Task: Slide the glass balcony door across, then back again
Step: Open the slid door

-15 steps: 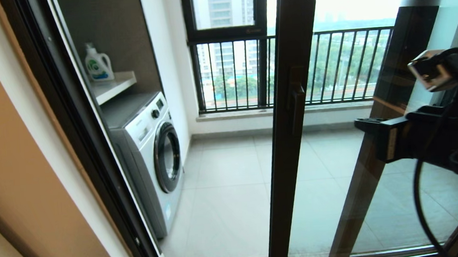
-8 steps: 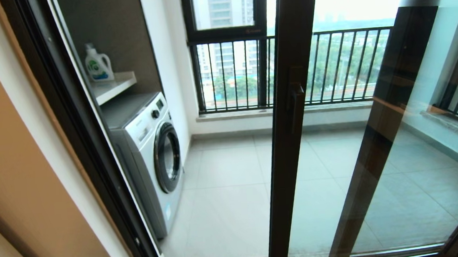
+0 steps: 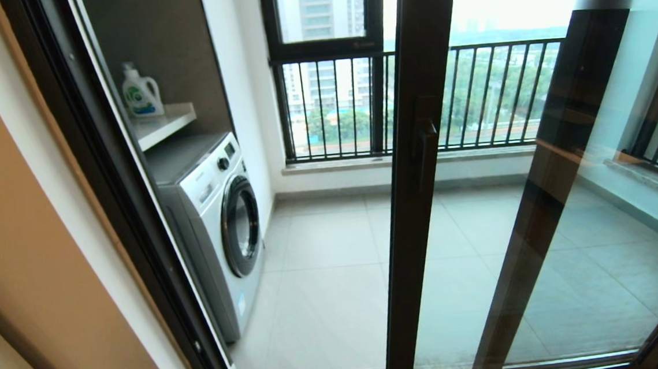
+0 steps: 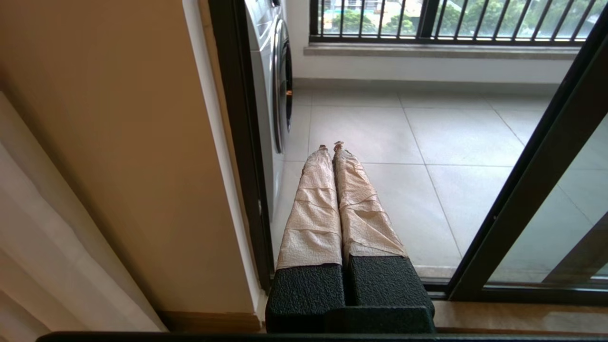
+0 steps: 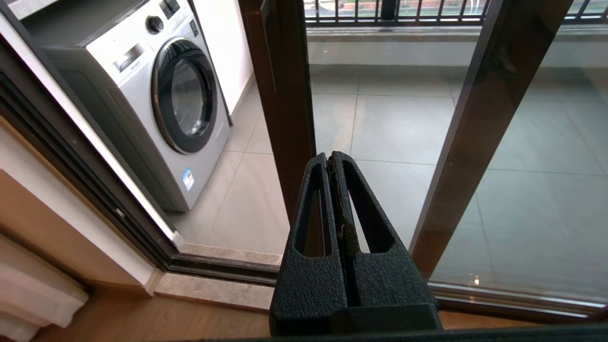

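Observation:
The glass balcony door [image 3: 423, 212] stands partway across, its dark brown stile upright near the middle of the head view, with the dark bar handle [image 3: 426, 146] on it. An open gap lies between that stile and the left door frame [image 3: 129, 221]. Neither gripper shows in the head view. In the left wrist view my left gripper [image 4: 331, 146], its fingers wrapped in tan tape, is shut on nothing, low by the left frame. In the right wrist view my right gripper [image 5: 329, 155] is shut and empty, low in front of the door's stile [image 5: 285, 118], not touching it.
A white washing machine [image 3: 215, 215] stands on the balcony at the left, with a detergent bottle [image 3: 140, 93] on the shelf above. A second dark stile [image 3: 555, 192] stands behind the glass. The black railed window [image 3: 335, 109] lies beyond. The floor track [image 5: 223, 266] runs below.
The right arm, raised at the right of the head view a second ago, has moved out of that view. The door has not moved.

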`<state>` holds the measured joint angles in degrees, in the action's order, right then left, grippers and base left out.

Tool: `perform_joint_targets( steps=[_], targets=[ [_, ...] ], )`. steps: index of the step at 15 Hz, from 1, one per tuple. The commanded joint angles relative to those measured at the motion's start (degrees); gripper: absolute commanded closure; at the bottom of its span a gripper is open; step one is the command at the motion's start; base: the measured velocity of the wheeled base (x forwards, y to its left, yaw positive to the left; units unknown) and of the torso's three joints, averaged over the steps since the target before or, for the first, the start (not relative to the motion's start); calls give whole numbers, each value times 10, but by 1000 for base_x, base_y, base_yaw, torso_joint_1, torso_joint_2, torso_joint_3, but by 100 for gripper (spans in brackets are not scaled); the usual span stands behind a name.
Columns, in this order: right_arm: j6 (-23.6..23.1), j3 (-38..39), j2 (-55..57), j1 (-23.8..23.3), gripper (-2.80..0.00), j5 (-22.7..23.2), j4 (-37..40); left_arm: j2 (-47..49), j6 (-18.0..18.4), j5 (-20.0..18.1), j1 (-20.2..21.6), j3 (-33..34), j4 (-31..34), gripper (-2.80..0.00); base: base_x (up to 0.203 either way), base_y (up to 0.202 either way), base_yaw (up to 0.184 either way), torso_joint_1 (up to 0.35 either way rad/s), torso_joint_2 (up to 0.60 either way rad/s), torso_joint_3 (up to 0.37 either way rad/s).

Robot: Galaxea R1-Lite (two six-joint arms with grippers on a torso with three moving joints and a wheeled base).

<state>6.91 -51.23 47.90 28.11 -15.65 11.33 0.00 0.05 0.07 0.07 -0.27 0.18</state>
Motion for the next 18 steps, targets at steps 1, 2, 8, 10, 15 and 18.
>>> perform_joint_targets(
  steps=[1, 2, 8, 10, 15, 18],
  targets=[
    [0, -3, 2, 0, 0, 0, 0, 1, 0, 0, 0, 0, 0, 0, 0, 0, 0, 0, 0, 0],
    [2, -1, 3, 0, 0, 0, 0, 1, 0, 0, 0, 0, 0, 0, 0, 0, 0, 0, 0, 0],
    [2, -14, 7, 1, 0, 1, 0, 1, 0, 0, 0, 0, 0, 0, 0, 0, 0, 0, 0, 0],
    [6, -7, 6, 1, 0, 0, 0, 1, 0, 0, 0, 0, 0, 0, 0, 0, 0, 0, 0, 0],
    [8, -10, 13, 1, 0, 1, -1, 1, 0, 0, 0, 0, 0, 0, 0, 0, 0, 0, 0, 0],
    [11, -7, 2, 1, 0, 0, 0, 1, 0, 0, 0, 0, 0, 0, 0, 0, 0, 0, 0, 0]
  ],
)
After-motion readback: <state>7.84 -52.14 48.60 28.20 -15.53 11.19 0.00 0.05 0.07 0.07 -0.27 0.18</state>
